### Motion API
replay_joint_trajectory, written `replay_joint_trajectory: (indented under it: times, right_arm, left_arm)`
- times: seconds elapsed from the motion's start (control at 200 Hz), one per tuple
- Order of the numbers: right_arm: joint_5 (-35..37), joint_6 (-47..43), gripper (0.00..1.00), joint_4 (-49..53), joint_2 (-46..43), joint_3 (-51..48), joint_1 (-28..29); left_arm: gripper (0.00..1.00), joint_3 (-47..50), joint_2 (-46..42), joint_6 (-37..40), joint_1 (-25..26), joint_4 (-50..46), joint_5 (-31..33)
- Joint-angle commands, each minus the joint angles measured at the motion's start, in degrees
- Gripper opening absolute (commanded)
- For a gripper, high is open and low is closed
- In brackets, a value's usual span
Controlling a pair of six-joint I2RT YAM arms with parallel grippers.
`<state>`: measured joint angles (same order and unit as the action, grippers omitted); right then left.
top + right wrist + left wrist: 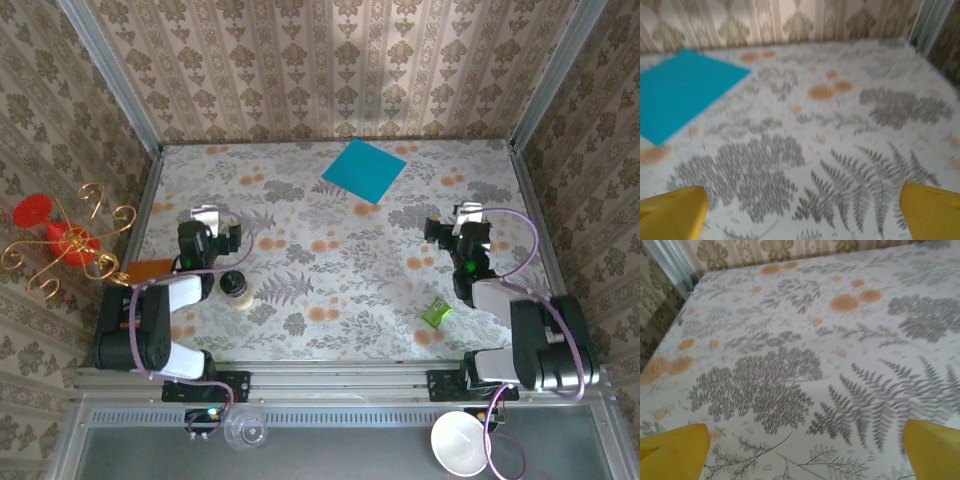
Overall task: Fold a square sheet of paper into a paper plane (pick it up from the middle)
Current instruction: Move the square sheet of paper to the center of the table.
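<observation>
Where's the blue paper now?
In the top view the square sheet of paper lies flat far back on the table, right of centre, by the back wall.

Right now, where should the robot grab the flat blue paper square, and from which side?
Probably its middle, from straight above: the thin teal-blue paper square lies flat on the flowered table, no edge lifted. The right fingers are nearer.

Soft, even light fills the top view, with a paler wash on the back wall (300, 60) toward 12 o'clock and only faint shadows. The right wrist picture is smeared throughout, leaving the square sheet of paper (680, 92) at 10 o'clock fuzzy-edged. In the left wrist picture the table (790, 340) print softens toward 12 o'clock, and the yellow fingertips (675, 452) at 7 and 5 o'clock are blurred.
</observation>
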<state>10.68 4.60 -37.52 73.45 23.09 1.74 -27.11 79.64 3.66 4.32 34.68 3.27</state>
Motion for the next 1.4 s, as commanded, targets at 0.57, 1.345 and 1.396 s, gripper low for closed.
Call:
replay_joint_trajectory:
  times: [0.57,1.345,1.396]
  right_arm:
    - [-12.29,25.59,0.99,49.9,17.41,41.65,6.65]
    - [-10.77,31.23,0.47,67.31,59.18,85.61,15.03]
    - [-10.06,31.0,0.46,68.0,61.16,88.47,15.04]
  left_arm:
    - [1.0,-38.58,10.46,-29.93,17.8,-41.42,-14.42]
    - [0.96,-31.85,10.11,-38.03,23.81,-38.15,-19.53]
    - [0.96,-31.77,10.01,-38.03,23.83,-38.43,-19.53]
